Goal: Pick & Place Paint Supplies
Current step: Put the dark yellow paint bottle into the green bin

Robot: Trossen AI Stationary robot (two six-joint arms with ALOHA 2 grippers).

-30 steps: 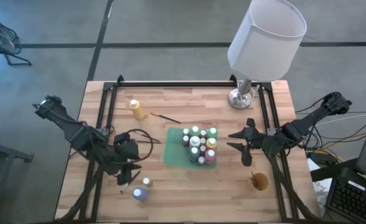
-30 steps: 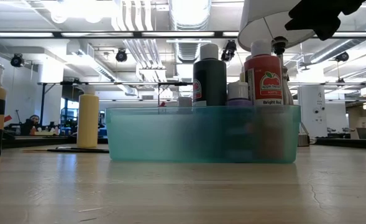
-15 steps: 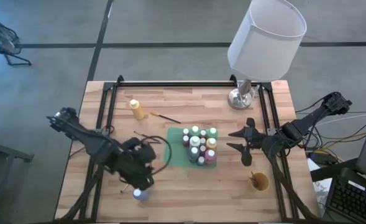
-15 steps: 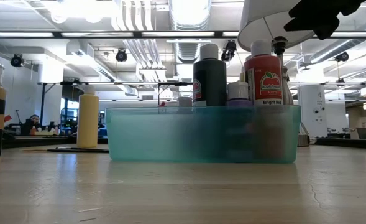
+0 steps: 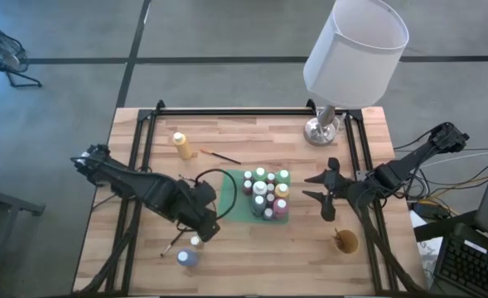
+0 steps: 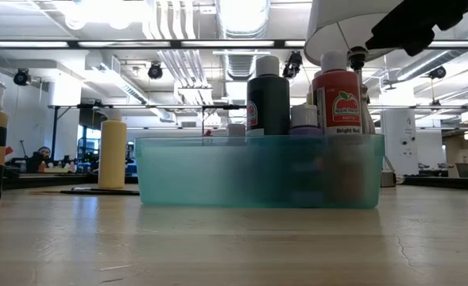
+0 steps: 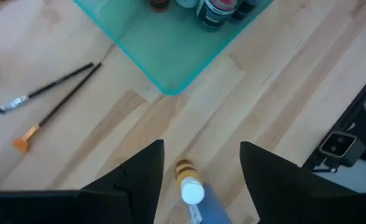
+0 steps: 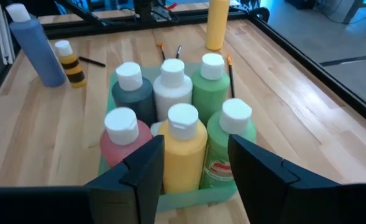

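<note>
A teal tray [image 5: 231,199] holds several pale-capped paint bottles [image 8: 183,134], all standing upright. A small yellow-and-black bottle [image 7: 191,186] and a blue bottle [image 5: 187,258] stand on the wood near the table's near edge. My left gripper [image 7: 201,146] is open and hovers above these two, just left of the tray. Two brushes [image 7: 49,93] lie flat on the wood. A tall yellow bottle [image 5: 181,145] stands far left, with another brush [image 5: 219,156] beside it. My right gripper [image 8: 195,140] is open and waits right of the tray, facing it.
A lamp with a white shade [image 5: 355,50] stands by its metal base [image 5: 320,131] at the far right. A tan cup [image 5: 345,242] sits near the right front corner. Black rails run along the table's left, right and far edges.
My left gripper has moved a little toward the table's right, staying above the two loose bottles and turning as it went. The bottles and brushes have stayed where they were.
</note>
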